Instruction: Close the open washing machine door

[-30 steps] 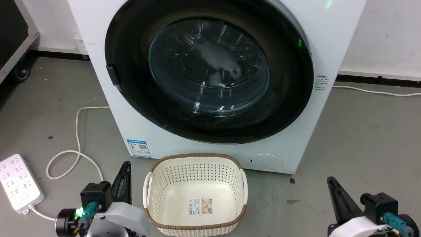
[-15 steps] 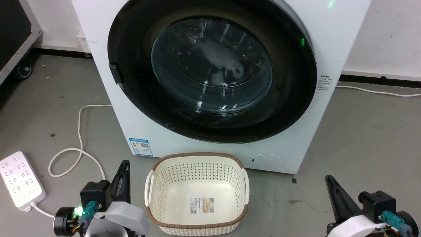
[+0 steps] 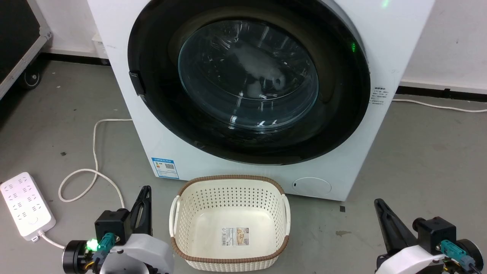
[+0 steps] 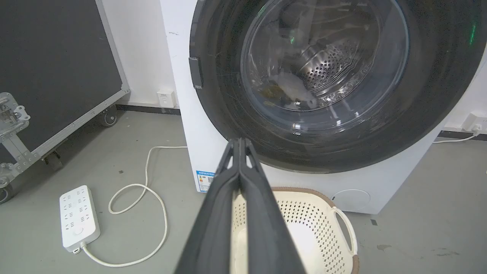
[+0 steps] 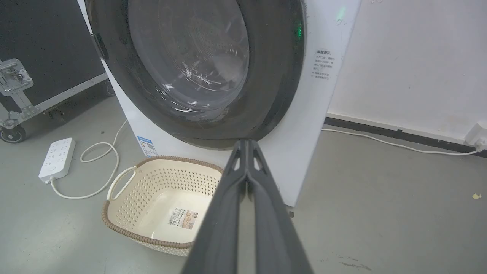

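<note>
The white washing machine [image 3: 342, 160] stands ahead in the head view, a blue label [image 3: 165, 168] low on its front. Its round door [image 3: 159, 114], a glossy black rim around a bulging glass window, lies against the front, with no gap that I can see. Through the glass in the left wrist view I see the steel drum [image 4: 327, 68]. My left gripper [image 3: 145, 189] [image 4: 239, 140] is shut and empty, low on the floor side left of the basket. My right gripper [image 3: 377, 201] [image 5: 247, 141] is shut and empty at the lower right, apart from the machine.
A cream perforated basket [image 3: 232, 178] sits on the floor right before the machine, between my arms. A white power strip [image 3: 24, 205] and its looping cable [image 3: 95, 152] lie at the left. A black wheeled case [image 3: 19, 38] stands far left. Grey floor [image 3: 430, 160] spreads right.
The whole head picture has slid slightly rightward, so the camera moved. The door and the basket keep their places relative to each other; the right gripper has come slightly nearer to them.
</note>
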Robot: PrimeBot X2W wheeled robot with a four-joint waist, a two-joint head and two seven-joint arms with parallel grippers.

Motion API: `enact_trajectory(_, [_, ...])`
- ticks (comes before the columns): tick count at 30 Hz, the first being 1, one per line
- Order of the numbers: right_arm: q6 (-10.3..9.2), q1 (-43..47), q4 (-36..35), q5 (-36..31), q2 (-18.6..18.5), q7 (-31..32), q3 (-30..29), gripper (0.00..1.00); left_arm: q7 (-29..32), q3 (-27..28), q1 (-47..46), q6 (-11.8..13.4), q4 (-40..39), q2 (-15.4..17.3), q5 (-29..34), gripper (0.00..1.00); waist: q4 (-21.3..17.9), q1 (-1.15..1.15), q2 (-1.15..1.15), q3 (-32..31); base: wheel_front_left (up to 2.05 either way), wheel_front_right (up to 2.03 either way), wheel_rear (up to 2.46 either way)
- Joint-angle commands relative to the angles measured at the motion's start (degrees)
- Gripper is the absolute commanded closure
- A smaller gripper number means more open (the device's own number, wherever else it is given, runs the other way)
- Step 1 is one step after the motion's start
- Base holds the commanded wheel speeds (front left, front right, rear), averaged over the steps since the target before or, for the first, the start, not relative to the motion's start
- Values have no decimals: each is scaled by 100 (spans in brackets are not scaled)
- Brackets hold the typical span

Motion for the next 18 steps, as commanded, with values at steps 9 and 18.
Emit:
enact_trajectory(9, [-3,-112,-100,-93,-9,57,38,100,102,83,121,-52,-156,-64,202,100,43,0,0,18,0,0,0])
enact_trajectory(18, [-3,-134,-138,-132,-10,86,55,100,168,123,152,-70,-243,-102,304,100,74,0,0,30,0,0,0])
